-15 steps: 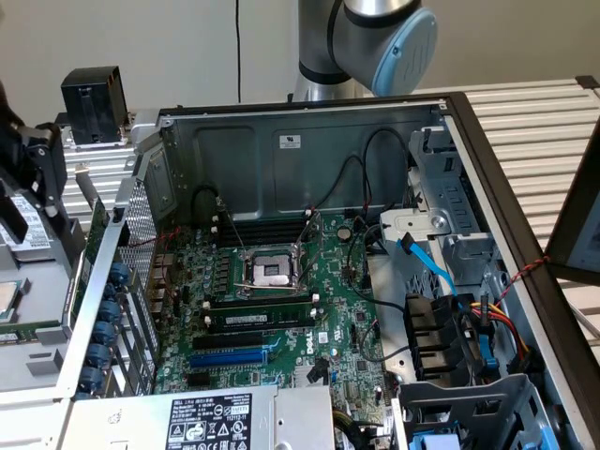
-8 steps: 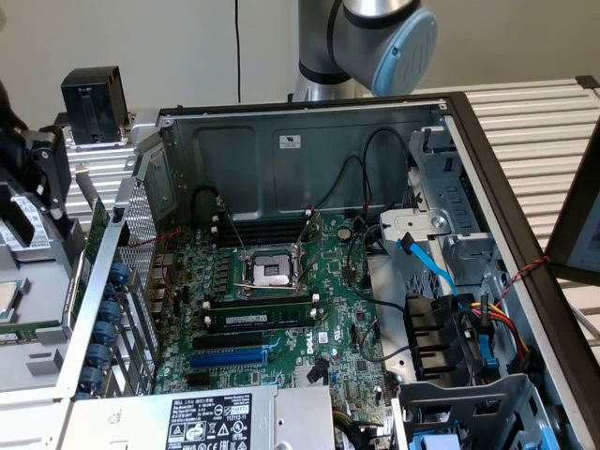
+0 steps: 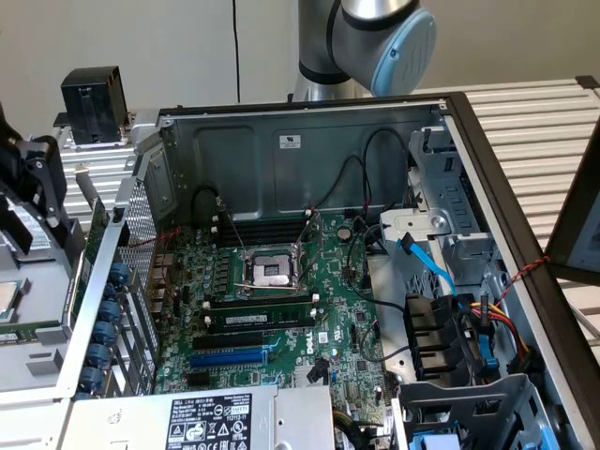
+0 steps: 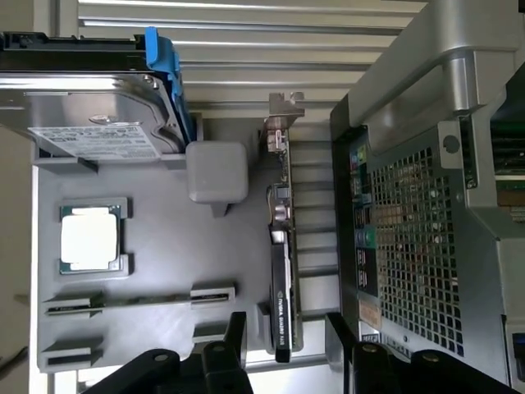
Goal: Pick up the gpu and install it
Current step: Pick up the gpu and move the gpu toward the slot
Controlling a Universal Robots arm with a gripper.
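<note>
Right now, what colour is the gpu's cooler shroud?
Black, with white lettering; the gpu shows best in the wrist view.

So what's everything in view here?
Small gpu card with shroud and bracket: one, green, black, silver, on edge in the tray.
Plastic tray: one, grey, beside the case.
Metal hard drive: one, silver and blue, on the tray.
Square processor chip: one, silver, in the tray.
Open metal computer case: one, grey, exterior view's middle.
Large motherboard: one, green, inside the case.
Thin memory stick: one, green, in the motherboard.
Robot arm: one, grey and blue, behind the case.
Gripper: one, black, open, flanking the gpu card.
</note>
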